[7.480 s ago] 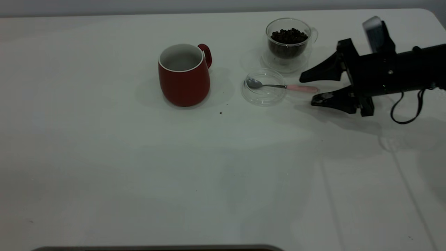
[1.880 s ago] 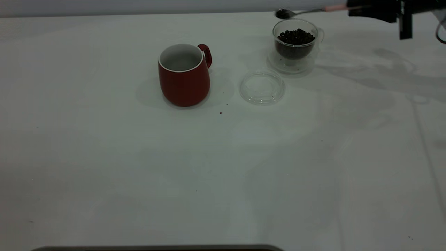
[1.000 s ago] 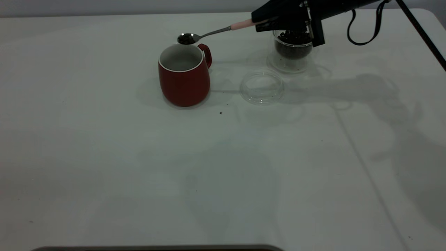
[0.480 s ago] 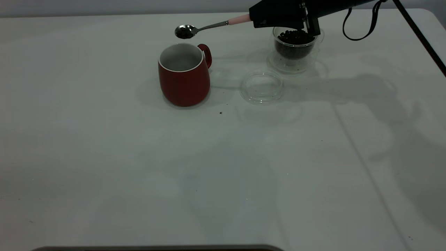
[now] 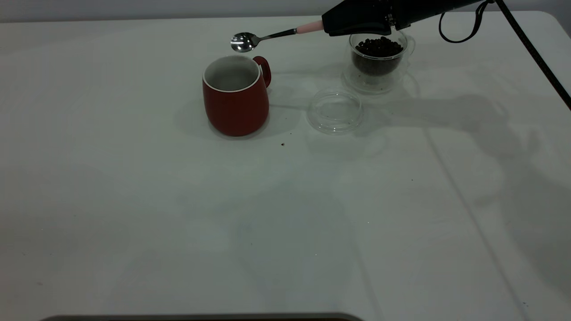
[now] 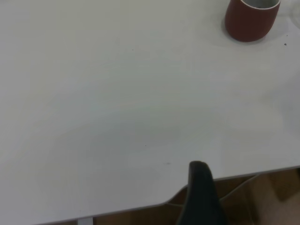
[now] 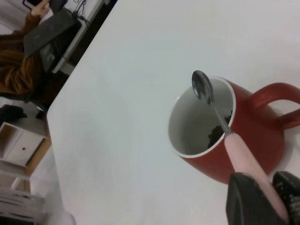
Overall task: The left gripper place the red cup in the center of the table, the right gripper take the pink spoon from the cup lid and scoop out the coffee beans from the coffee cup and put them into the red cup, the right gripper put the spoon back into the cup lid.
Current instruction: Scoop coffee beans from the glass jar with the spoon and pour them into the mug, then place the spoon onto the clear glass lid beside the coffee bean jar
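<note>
I've got the right gripper (image 5: 328, 27) pinched on the pink spoon (image 5: 267, 36) by the end of its handle, with the spoon's bowl hanging above the far rim of the red cup (image 5: 235, 96). From the wrist, the spoon (image 7: 213, 105) looks empty and shiny, and there's a small clump of coffee beans (image 7: 218, 131) lying at the bottom of the red cup (image 7: 225, 136), so I judge this scoop is dumped and I'm in the transfer step, spoon above the mug.

The red cup itself stands on the table (image 5: 178, 214), toward the far side rather than dead centre. The cup lid (image 5: 334, 110) sits just beside it on the gripper's side, bare, and the coffee cup (image 5: 378, 58) stands beyond the lid, full of beans (image 5: 378, 46).

Next call, as I read it: either swing back over the coffee cup for another scoop, or carry the spoon to the lid and lay it in. Either way I want the spoon level and clear of the mug's handle.

What I can't see: the left gripper (image 6: 200, 194) shows only as a dark tip off the near table edge, far from the mug, and whether its fingers are spread or closed I cannot tell. The right arm's body is cut off at the frame edge, and its jaws partly cover the coffee cup's far rim.
</note>
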Available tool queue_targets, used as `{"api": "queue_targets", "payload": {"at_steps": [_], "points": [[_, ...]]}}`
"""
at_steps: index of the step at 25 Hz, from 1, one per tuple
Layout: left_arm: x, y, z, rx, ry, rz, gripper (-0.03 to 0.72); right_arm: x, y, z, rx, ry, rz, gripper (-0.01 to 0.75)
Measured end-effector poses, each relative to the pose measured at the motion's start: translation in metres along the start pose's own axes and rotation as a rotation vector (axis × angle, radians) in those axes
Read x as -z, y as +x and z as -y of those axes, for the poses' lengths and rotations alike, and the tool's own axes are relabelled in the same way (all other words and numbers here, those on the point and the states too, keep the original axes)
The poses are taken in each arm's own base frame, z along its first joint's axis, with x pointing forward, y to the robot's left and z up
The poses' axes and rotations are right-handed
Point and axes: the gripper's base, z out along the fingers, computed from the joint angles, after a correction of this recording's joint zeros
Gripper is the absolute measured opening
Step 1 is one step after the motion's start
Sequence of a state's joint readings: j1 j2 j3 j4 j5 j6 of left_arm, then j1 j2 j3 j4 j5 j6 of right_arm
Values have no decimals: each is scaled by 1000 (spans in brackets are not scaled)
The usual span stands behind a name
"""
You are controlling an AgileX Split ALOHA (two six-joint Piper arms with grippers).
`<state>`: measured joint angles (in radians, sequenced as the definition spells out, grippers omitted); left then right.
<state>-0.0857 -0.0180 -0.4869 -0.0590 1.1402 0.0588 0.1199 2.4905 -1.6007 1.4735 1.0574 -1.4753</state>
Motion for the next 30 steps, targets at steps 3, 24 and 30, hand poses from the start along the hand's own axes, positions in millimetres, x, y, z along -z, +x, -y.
{"api": "queue_targets", "payload": {"at_steps": [3,24,30], "points": [[0,0,0,0,0,0,588,0,0,-5,-17,-53,-1,110],[0,0,0,0,0,0,588,78,98,18,-781,19,226,110],[0,0,0,0,0,0,588,86,117,30,-857,72,247,110]]}}
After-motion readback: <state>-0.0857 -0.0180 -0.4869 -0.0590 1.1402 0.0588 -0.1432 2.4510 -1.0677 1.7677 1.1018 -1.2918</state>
